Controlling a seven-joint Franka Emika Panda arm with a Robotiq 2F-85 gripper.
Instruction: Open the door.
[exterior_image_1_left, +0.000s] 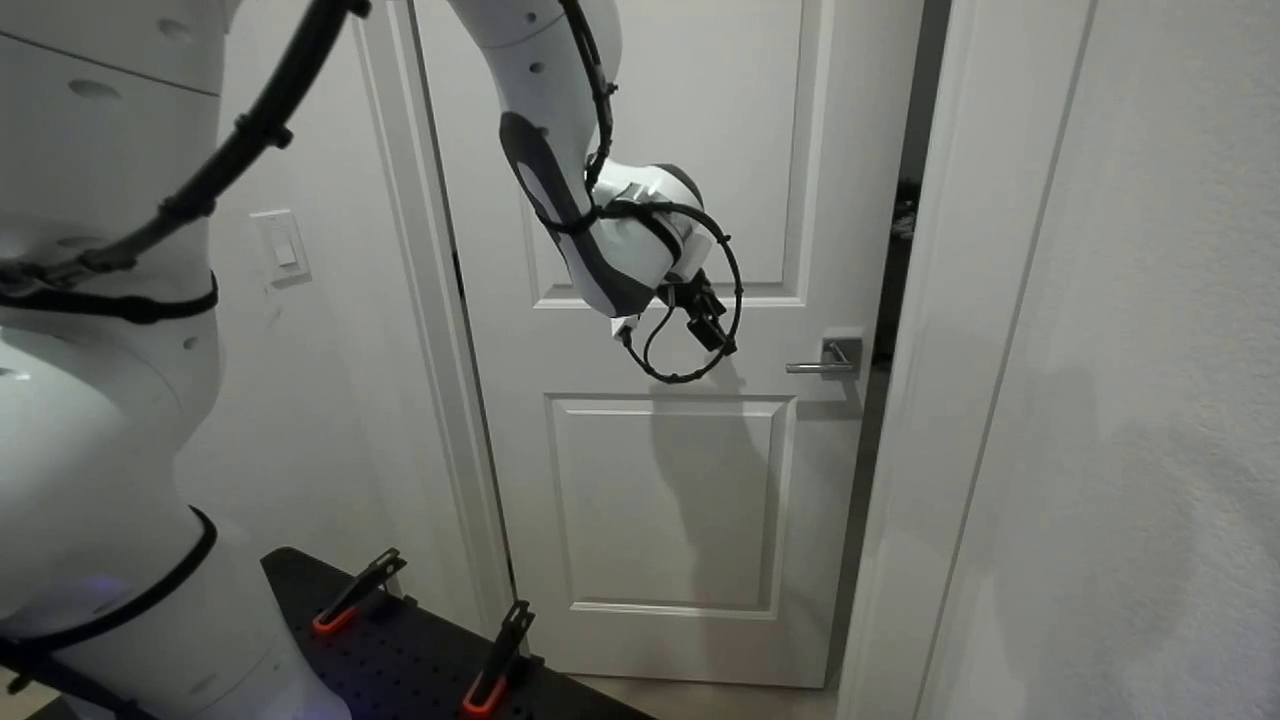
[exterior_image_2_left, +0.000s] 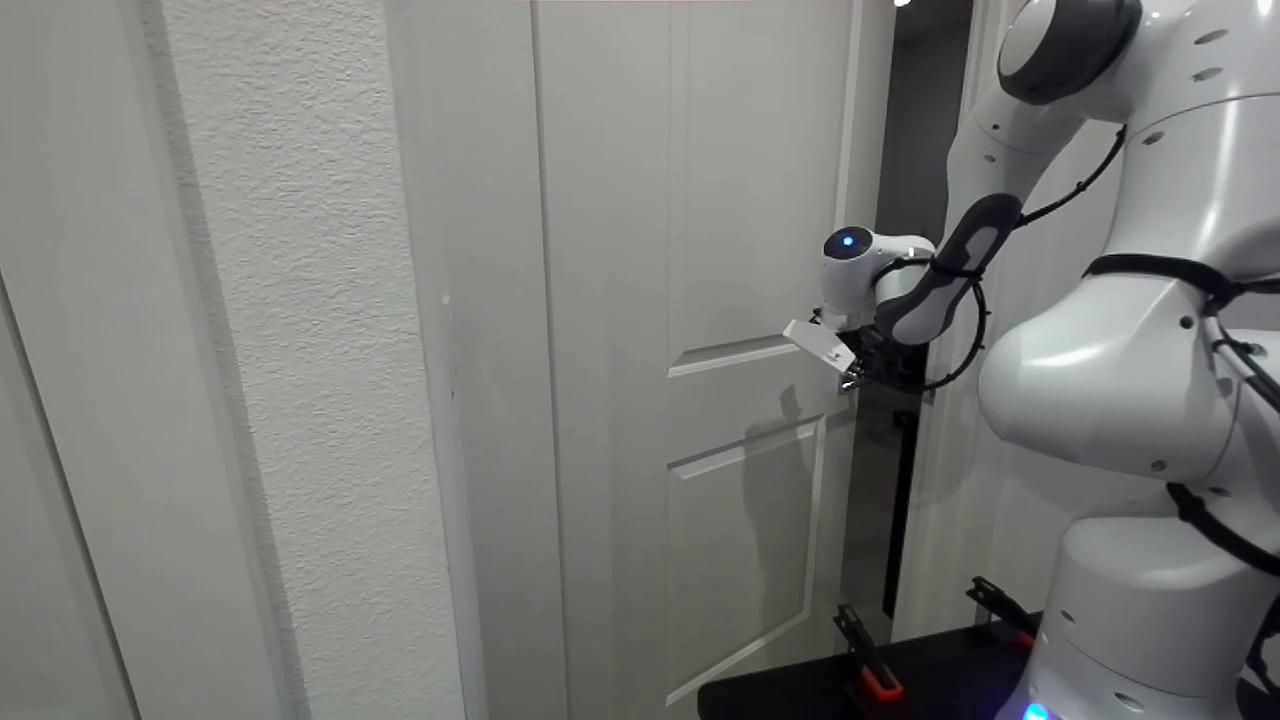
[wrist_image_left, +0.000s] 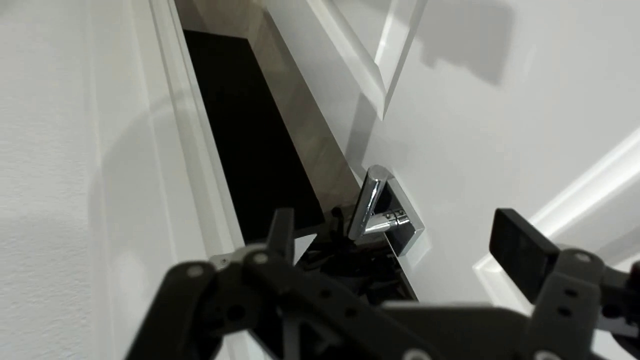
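The white paneled door stands ajar, with a dark gap along its handle side in both exterior views. It also shows in the other views. Its silver lever handle sits on a square plate near that edge. In the wrist view the handle shows between the two spread fingers, beyond them. My gripper is open and holds nothing. In an exterior view the gripper is in front of the door, to the side of the handle. In an exterior view the gripper partly hides the handle.
A white door frame stands across the gap from the handle. A black perforated board with orange-tipped clamps lies low by the robot's base. A light switch is on the wall. Dark objects show through the gap.
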